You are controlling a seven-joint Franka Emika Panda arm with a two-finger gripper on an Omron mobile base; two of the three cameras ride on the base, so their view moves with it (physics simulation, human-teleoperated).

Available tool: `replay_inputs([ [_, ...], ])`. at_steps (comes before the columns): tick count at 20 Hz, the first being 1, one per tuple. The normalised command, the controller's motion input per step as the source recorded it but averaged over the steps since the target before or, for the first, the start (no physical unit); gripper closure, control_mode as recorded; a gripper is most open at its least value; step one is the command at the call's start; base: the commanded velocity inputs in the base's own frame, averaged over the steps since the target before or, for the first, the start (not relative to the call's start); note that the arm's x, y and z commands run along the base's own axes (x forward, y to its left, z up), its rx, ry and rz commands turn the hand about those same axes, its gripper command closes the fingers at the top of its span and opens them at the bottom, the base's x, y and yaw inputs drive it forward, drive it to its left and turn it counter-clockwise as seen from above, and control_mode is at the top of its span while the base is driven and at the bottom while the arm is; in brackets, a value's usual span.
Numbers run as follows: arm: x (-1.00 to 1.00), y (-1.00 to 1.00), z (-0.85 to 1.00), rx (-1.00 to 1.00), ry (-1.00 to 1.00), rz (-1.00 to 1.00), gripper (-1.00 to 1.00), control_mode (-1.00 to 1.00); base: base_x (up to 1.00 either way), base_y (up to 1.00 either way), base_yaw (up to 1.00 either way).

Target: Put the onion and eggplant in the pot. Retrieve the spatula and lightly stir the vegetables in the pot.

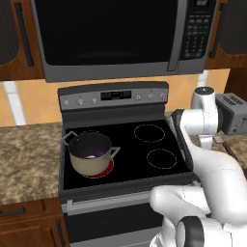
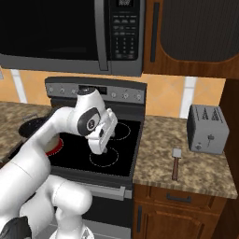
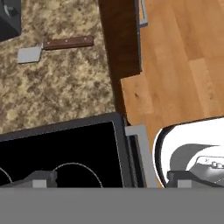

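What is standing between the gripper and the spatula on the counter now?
Nothing visible. The open gripper hangs over the stove's right burners, and the spatula lies flat on bare counter to its right. The toaster stands behind the spatula, not on the path.

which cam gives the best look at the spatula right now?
Right base view: the spatula lies whole and unobstructed on the counter in front of the toaster, blade toward it. The hand view also shows it whole, near its top edge. In the left base view the arm covers most of it.
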Motion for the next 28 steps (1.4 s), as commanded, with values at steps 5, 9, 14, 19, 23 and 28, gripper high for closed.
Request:
replay_inputs([
  [5, 0.00, -0.76, -0.21, 0.21, -0.02, -0.64, -1.00, -1.00, 0.00, 0.00, 0.00],
  [9, 0.00, -0.79, -0.26, 0.13, -0.12, -0.59, -1.00, -1.00, 0.00, 0.00, 0.00],
  [14, 0.05, -0.80, -0.14, 0.06, -0.12, -0.55, -1.00, -1.00, 0.00, 0.00, 0.00],
  [19, 0.19, -0.64, -0.26, 0.03, -0.04, -0.46, -1.00, -1.00, 0.00, 0.00, 0.00],
  [23, 0.24, -0.55, -0.44, 0.16, 0.00, -0.27, -1.00, -1.00, 0.00, 0.00, 0.00],
  [28, 0.24, -0.39, -0.56, 0.16, -0.01, -0.22, -1.00, -1.00, 0.00, 0.00, 0.00],
])
